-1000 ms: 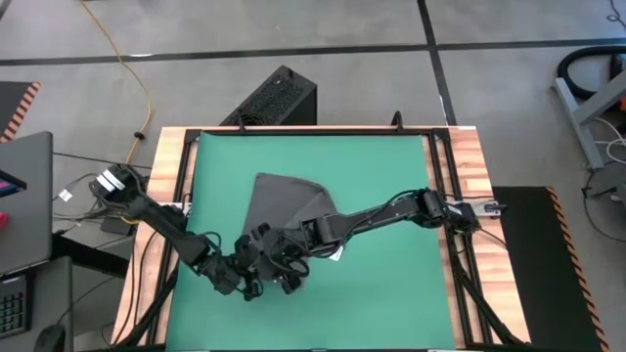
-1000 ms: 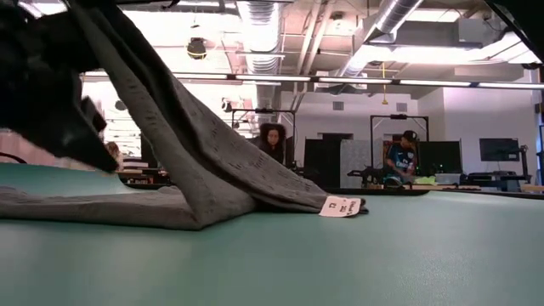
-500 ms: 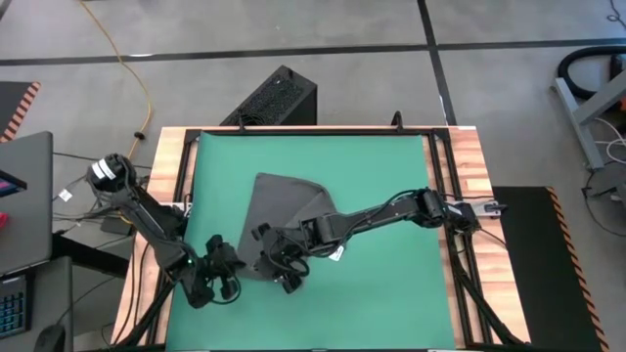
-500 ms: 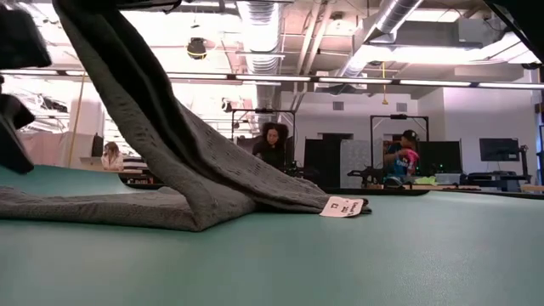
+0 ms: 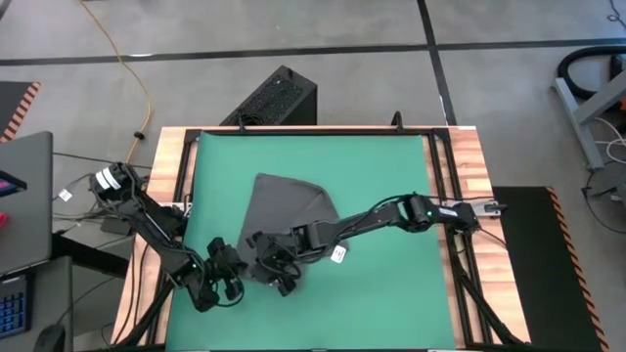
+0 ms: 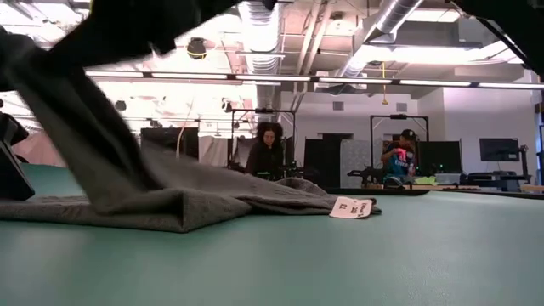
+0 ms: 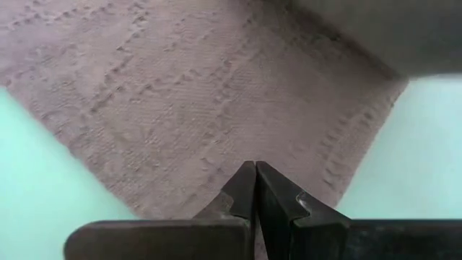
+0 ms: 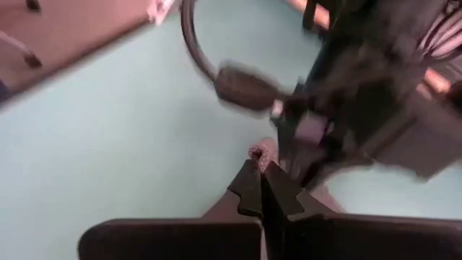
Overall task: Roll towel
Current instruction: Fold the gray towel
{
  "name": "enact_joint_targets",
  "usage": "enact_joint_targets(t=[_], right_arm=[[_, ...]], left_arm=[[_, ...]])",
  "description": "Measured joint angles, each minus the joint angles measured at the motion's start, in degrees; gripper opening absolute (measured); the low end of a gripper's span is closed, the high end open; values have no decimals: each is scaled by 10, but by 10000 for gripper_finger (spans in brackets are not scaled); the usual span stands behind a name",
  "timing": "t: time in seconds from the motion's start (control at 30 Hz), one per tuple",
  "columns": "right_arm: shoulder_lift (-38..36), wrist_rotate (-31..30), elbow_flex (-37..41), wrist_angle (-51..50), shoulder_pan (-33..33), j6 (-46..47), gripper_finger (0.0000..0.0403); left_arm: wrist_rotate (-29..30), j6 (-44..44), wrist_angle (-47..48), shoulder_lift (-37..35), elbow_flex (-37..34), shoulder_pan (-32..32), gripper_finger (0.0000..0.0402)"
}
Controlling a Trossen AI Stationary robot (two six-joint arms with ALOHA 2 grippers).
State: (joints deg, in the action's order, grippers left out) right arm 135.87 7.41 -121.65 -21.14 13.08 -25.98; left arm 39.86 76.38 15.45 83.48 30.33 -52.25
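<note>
The towel [image 5: 284, 210] lay on the green mat [image 5: 381, 186], a bit left of the middle. Most of it was flat. Its near edge was lifted up, and in the low view that part [image 6: 81, 127] rose like a ramp to the top left. A small white tag [image 5: 339, 254] lay flat on the mat at the towel's near right edge, and it showed in the low view too [image 6: 354, 207].

My right end effector [image 5: 277, 277] was at the towel's near edge. Its two fingers were pressed together on a bit of the towel. In my right wrist view a small grey tip of cloth [image 8: 258, 154] stuck out just past the closed fingers [image 8: 249, 186]. My right arm reached in from the right side of the tabletop [image 5: 471, 156], across the mat, over the towel's near right part.

My left end effector [image 5: 223, 279] was on the mat just left of the towel's near corner, close to my right one. Its fingers were together and held nothing. In my left wrist view the closed fingers [image 7: 242, 189] pointed at the towel [image 7: 180, 101], which filled most of what I saw, with green mat on both sides.

Far behind the tabletop, two people [image 6: 265, 153] were in the room.
</note>
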Motion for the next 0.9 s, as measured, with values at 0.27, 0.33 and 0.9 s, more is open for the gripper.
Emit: enact_joint_targets(t=[0.27,0.33,0.9], right_arm=[[13,-15,1,23,-16,0,9],[13,-13,1,38,-20,0,9],[26,17,1,64,-19,-5,9]], left_arm=[[-4,-2,-3,0,0,0,0],[-1,-2,0,0,0,0,0],[3,-2,1,0,0,1,0]])
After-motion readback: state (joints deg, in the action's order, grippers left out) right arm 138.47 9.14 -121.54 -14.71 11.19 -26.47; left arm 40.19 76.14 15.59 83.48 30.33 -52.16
